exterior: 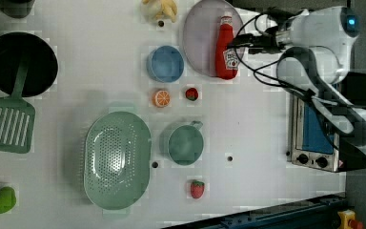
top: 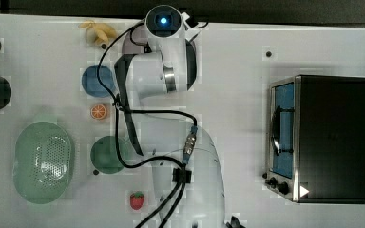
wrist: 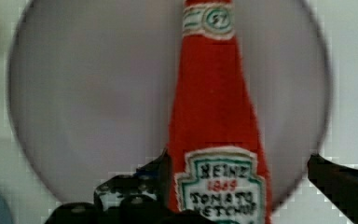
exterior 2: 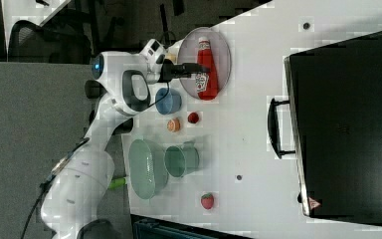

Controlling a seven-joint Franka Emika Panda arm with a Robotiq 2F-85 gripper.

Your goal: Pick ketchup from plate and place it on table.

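A robot lab: toy food on a drilled white table (exterior: 267,124).

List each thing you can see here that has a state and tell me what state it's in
Red ketchup bottle with pale label: lying flat on the plate, not lifted.
Pale lilac round plate: holds the bottle.
Robot hand: open, fingers either side of the bottle's label.
Silver toaster oven: door closed.
Green perforated colander: upright, nothing inside.
Dark green cup: upright.
Blue round bowl: upright.

In the left view I see the bottle (exterior: 226,47) lying on the plate (exterior: 200,36), the bowl (exterior: 166,63) at the plate's nine o'clock, the orange slice (exterior: 161,98) at the bowl's six.
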